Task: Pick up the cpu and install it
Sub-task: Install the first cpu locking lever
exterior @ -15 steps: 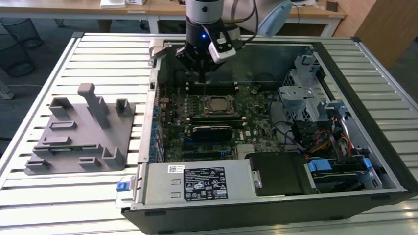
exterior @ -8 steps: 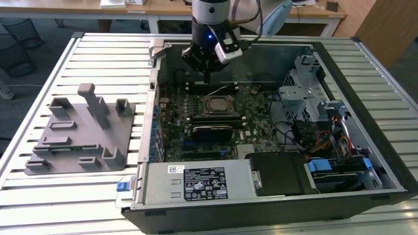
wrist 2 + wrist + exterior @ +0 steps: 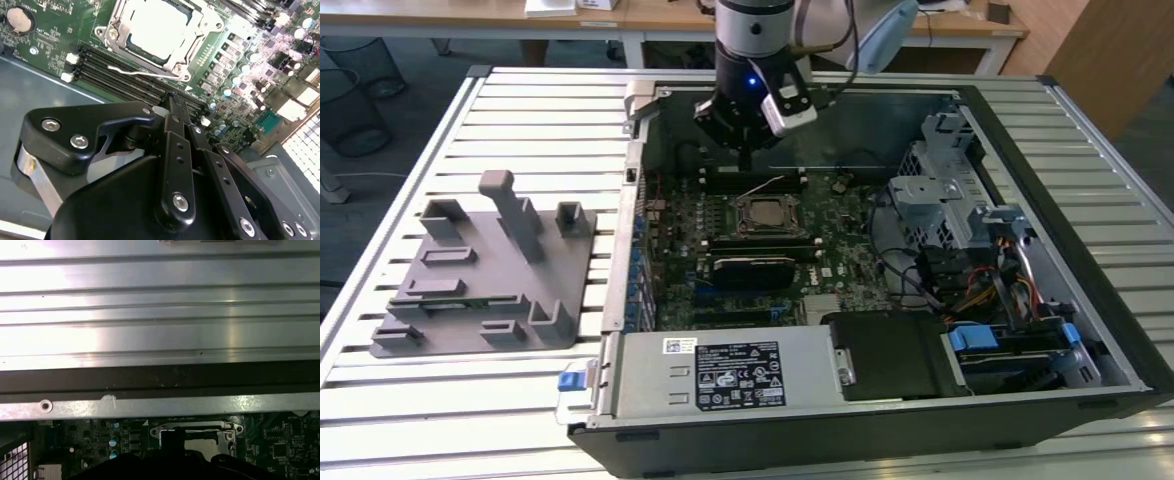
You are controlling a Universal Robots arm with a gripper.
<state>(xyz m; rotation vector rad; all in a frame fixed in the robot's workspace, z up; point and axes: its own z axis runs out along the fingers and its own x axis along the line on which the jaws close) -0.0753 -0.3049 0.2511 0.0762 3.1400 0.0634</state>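
Even, bright daylight washes the slatted table (image 3: 494, 400) in the exterior view. In the second wrist view, glare bleaches the cpu (image 3: 157, 27) near-white. In the first wrist view, the computer case wall (image 3: 150, 315) blooms softly.

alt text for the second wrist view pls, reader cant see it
The black gripper hangs over a green motherboard, its fingers drawn together with nothing between them. Beyond the fingertips, the pale silvery cpu sits in its metal socket frame, with dark memory slots running between socket and gripper.

Slatted metal table (image 3: 494, 400), wooden desks (image 3: 480, 20) behind
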